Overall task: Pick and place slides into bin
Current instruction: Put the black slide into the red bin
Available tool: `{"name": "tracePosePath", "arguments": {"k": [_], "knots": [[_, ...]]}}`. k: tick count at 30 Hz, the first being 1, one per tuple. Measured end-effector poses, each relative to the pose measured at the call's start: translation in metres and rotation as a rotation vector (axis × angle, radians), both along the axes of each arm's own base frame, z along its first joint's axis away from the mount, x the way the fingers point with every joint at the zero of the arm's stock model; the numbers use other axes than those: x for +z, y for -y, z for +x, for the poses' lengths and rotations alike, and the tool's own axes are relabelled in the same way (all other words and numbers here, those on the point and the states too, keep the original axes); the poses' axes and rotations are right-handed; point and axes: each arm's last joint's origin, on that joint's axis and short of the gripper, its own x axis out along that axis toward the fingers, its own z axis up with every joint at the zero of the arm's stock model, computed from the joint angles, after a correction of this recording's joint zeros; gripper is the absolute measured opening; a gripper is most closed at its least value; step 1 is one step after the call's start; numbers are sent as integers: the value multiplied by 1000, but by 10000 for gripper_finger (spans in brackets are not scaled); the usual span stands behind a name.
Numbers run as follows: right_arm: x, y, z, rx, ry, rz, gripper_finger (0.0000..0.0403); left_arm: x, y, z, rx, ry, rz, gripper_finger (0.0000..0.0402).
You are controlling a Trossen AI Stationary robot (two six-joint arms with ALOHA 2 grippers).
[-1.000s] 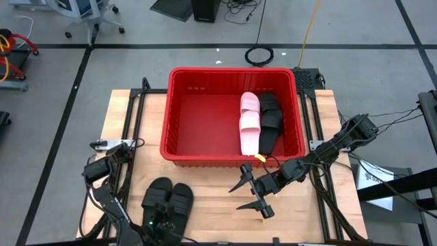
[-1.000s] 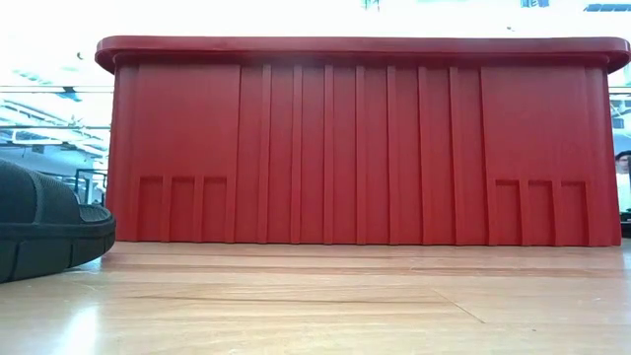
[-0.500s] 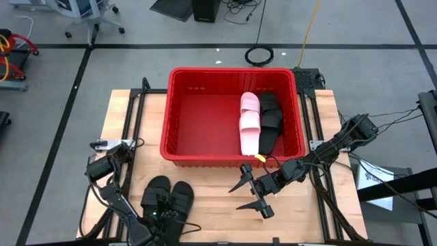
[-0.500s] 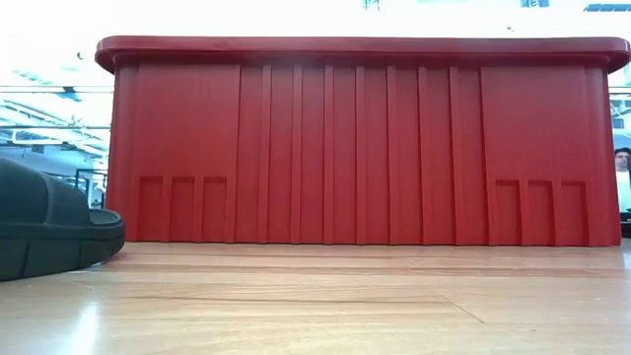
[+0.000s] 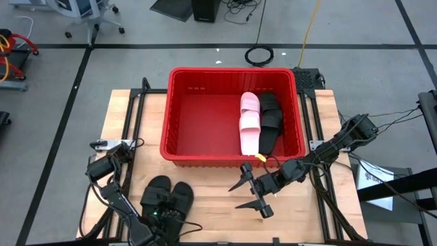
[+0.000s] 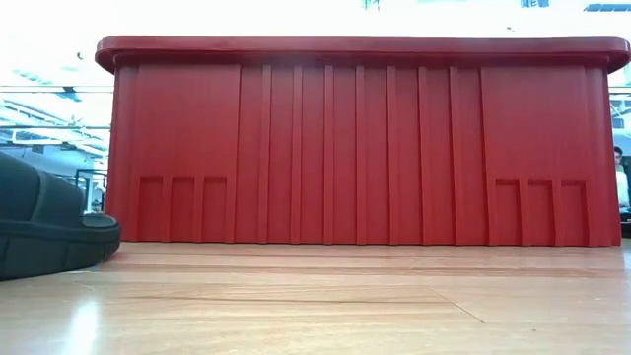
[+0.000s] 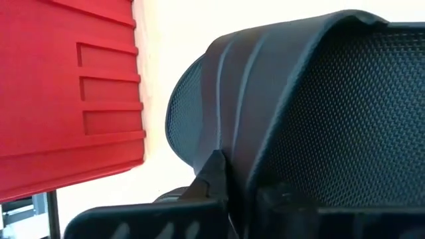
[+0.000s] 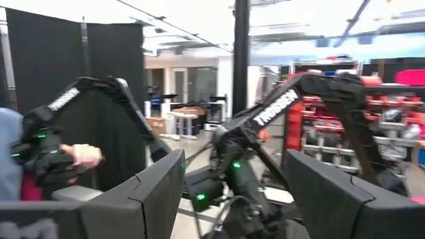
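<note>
**A:** so what's actually being gripped here? The left gripper (image 5: pixel 162 213) is parked right on the pair of black slides (image 5: pixel 167 198) at the table's near-left; in the left wrist view one black slide (image 7: pixel 319 113) fills the frame and a finger (image 7: pixel 216 176) is pressed to its strap edge; the gripper's all but shut, though whether the strap's caught can't be told, the fingers are mostly hidden.

**B:** agreed, no call can be made there; the wrist is kept low and close, probably so the strap can be pinched rather than the flat sole. In the low view the slide (image 6: pixel 49 232) is sat flat on the table (image 6: pixel 325 296), so nothing's been lifted yet.

**A:** and the right gripper (image 5: pixel 254 195)?

**B:** partly open, nothing held, hung over bare wood just in front of the bin (image 5: pixel 171 130); it looks parked out of the left arm's way.

**A:** bin contents?

**B:** one pink slide, one black one (image 5: pixel 270 123) beside it, both pushed to the right side; the left half is bare, so room's been left for the last pair, I'd guess.
</note>
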Motion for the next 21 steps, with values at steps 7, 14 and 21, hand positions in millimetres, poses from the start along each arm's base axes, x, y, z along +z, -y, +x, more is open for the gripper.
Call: {"name": "tracePosePath", "arguments": {"k": [7, 14, 21], "knots": [[-1, 1, 1, -51, -11, 3, 247, 8, 2, 9, 9, -2, -28, 21], [-7, 2, 1, -239, -81, -17, 247, 31, 2, 23, -31, -36, -16, 4], [-9, 6, 4, -482, -193, -36, 247, 67, -2, 36, -46, -39, 38, 13]]}}
